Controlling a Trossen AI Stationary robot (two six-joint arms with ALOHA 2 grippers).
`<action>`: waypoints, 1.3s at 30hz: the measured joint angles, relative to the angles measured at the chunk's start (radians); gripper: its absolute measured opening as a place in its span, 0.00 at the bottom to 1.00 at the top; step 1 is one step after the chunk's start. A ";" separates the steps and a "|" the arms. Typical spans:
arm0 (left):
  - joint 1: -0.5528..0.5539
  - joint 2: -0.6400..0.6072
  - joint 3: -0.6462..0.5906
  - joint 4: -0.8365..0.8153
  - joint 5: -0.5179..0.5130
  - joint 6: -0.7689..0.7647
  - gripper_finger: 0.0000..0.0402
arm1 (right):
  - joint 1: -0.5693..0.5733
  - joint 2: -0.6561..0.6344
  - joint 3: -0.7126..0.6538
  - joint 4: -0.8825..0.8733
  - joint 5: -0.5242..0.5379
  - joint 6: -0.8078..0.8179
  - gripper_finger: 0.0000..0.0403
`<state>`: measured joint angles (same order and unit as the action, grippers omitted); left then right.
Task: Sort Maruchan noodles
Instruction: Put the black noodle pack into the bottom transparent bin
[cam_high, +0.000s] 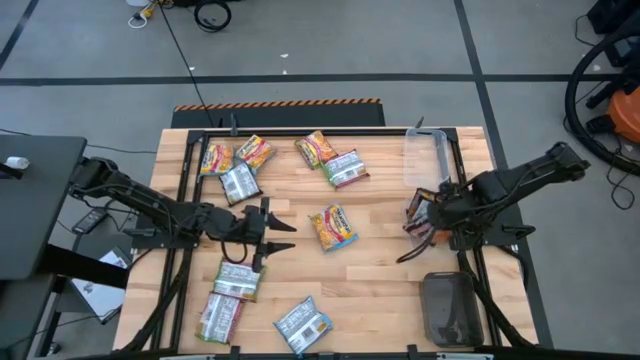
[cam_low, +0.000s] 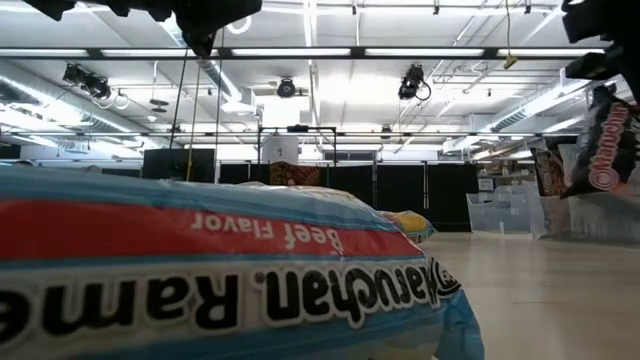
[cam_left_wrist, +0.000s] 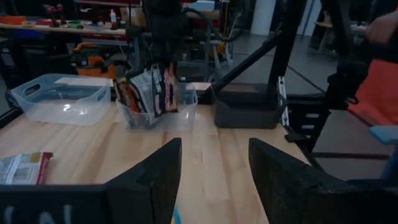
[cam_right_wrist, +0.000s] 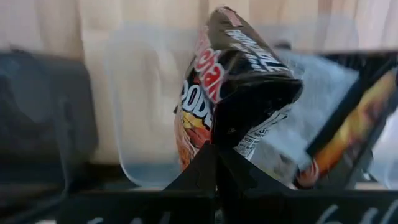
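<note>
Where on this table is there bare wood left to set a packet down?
Bare wood lies between the central orange packet and the right gripper, shut on a dark packet. Crowded: the far-left cluster, and the near-left packets beside the open left gripper.

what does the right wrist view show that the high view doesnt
Only the right wrist view shows that the right gripper is pinched shut on a dark brown-red packet, hanging over a clear tray.

Only the high view shows the spread: loose packets on the wooden table, such as the orange-yellow packet mid-table, and the left gripper open above the table, beside the silver-green packet.

Both show the right gripper over a clear tray on the table's right side.
</note>
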<state>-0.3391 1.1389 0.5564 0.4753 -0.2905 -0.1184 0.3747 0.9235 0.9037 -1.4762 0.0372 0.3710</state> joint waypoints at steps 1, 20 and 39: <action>0.000 0.000 0.000 -0.007 0.000 0.000 0.48 | 0.000 0.008 0.006 -0.016 -0.001 -0.001 0.01; 0.010 0.000 0.000 -0.129 -0.010 -0.031 0.48 | -0.001 0.136 0.072 -0.038 0.011 -0.059 0.02; 0.173 -0.018 0.076 -0.716 -0.026 -0.319 0.48 | -0.001 0.172 0.170 0.130 0.219 -0.053 0.25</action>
<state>-0.1665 1.1212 0.6325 -0.2408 -0.3163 -0.4376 0.3740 1.0954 1.0733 -1.3457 0.2563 0.3183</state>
